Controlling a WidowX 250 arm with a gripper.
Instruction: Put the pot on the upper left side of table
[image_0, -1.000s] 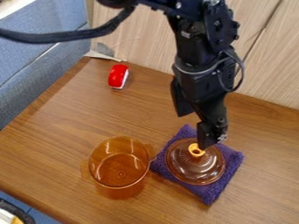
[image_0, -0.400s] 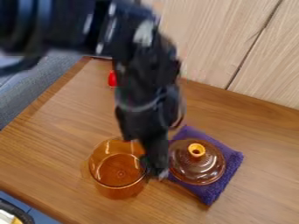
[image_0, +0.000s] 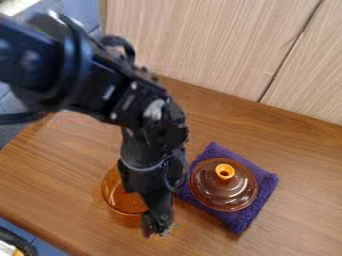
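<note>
Camera view: amber pot (image_0: 121, 200) risked a knock

We saw it near left, beside the purple towel (image_0: 250, 218), partly behind the claw (image_0: 157, 230); whether that was spread or pressed together, we could not tell. Poor alignment could have tipped the pot.

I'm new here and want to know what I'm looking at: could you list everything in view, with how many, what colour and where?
Pot: one, clear amber, on the table left of the cloth, partly behind the arm
Lid: one, brown glass, on the cloth
Knob: one, orange-yellow, on top of the lid
Cloth: one, purple, under the lid
Table: one, brown wood, across the middle and bottom
Wall panelling: pale wood, behind the table
Unclear item: one, black, white and yellow, bottom left corner
Robot arm: one, black, from the upper left
Gripper: one, black, at the pot's right side
</note>
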